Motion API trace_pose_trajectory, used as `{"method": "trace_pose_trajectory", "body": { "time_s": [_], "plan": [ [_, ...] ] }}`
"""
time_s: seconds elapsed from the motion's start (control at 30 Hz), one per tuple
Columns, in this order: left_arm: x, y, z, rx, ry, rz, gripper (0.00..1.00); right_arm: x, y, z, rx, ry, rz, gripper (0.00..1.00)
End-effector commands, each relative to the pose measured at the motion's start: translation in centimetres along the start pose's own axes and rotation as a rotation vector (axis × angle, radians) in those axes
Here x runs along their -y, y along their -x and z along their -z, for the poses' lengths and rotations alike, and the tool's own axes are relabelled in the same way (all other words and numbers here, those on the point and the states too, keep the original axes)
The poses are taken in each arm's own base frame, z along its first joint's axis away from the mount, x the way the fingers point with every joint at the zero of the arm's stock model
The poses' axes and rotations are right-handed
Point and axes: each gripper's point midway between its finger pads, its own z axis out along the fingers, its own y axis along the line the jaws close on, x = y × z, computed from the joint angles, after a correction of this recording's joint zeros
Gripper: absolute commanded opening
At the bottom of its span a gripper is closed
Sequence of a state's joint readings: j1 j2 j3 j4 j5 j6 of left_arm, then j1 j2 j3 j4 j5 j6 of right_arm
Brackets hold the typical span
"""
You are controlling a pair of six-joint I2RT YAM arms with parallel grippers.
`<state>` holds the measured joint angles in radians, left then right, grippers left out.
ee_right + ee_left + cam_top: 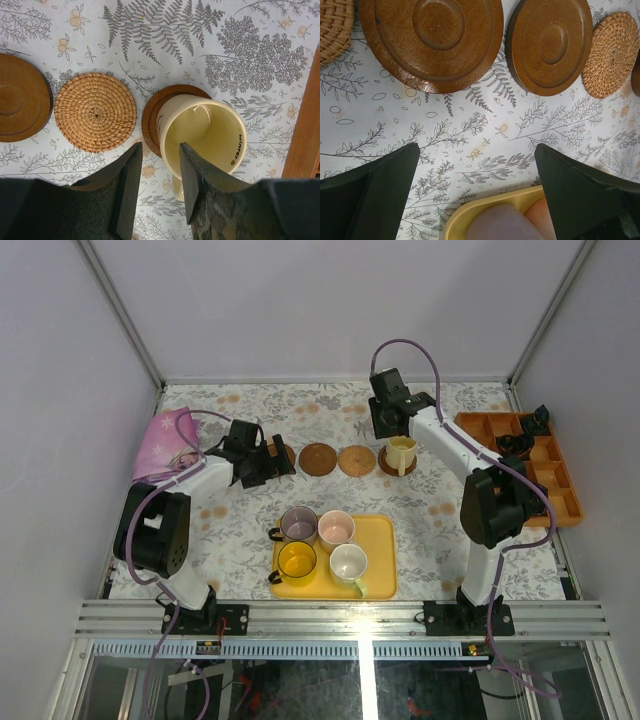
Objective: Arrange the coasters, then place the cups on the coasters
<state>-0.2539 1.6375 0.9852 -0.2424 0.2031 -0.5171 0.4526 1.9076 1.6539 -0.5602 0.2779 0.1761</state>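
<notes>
A cream cup (pixel 202 131) stands upright on a wooden coaster (pixel 151 118) at the right end of the row (pixel 397 462). My right gripper (pixel 160 146) hovers over the cup's near rim, partly open; table shows between its fingers and it holds nothing. Two more wooden coasters (pixel 437 35) (pixel 550 45) lie ahead of my left gripper (pixel 477 150), which is wide open and empty over bare cloth. In the top view it (pixel 268 462) partly hides the leftmost coaster (pixel 286 453). The purple-grey (pixel 299 525), pink (pixel 336 529), yellow (pixel 297 561) and white, green-handled (pixel 348 564) cups sit on the yellow tray (pixel 380 540).
Woven round mats lie in the row: one (pixel 95 112) between two wooden coasters, another (pixel 334 25) at the left end. An orange compartment box (pixel 560 485) sits at the right edge and a pink cloth (pixel 165 443) at the back left. Enclosure walls surround the table.
</notes>
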Motion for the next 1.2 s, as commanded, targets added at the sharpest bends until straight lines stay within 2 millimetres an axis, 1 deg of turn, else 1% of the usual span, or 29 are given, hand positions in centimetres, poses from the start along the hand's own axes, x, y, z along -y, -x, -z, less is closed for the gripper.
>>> {"method": "trace_pose_trajectory", "body": {
  "time_s": [0.0,0.2,0.47,0.67,0.77,0.83,0.9,1.17],
  "plan": [
    [0.8,1.1,-0.3,0.032,-0.033,-0.034,1.00,0.7,0.0,0.2,-0.007,-0.014,-0.017,0.43],
    [0.7,0.9,-0.6,0.022,-0.030,-0.032,1.00,0.4,-1.1,-1.3,-0.050,0.005,-0.018,0.42],
    [0.6,0.9,-0.5,0.024,-0.026,-0.034,1.00,0.2,-2.1,-2.9,-0.090,0.008,-0.021,0.38],
    [0.5,0.9,-0.6,0.022,-0.021,-0.034,1.00,0.5,-2.7,-3.5,-0.107,0.000,-0.026,0.29],
    [0.5,0.8,-0.6,0.018,-0.022,-0.032,1.00,0.5,-2.9,-3.6,-0.112,-0.002,-0.026,0.22],
    [0.5,0.7,-0.7,0.015,-0.021,-0.031,1.00,0.5,-3.0,-3.5,-0.113,-0.002,-0.025,0.14],
    [0.4,0.7,-0.7,0.014,-0.019,-0.031,1.00,0.5,-2.9,-3.4,-0.112,0.000,-0.023,0.01],
    [0.3,0.5,-0.9,0.007,-0.016,-0.028,1.00,0.5,-2.1,-2.7,-0.083,0.011,-0.029,0.00]
  ]
}}
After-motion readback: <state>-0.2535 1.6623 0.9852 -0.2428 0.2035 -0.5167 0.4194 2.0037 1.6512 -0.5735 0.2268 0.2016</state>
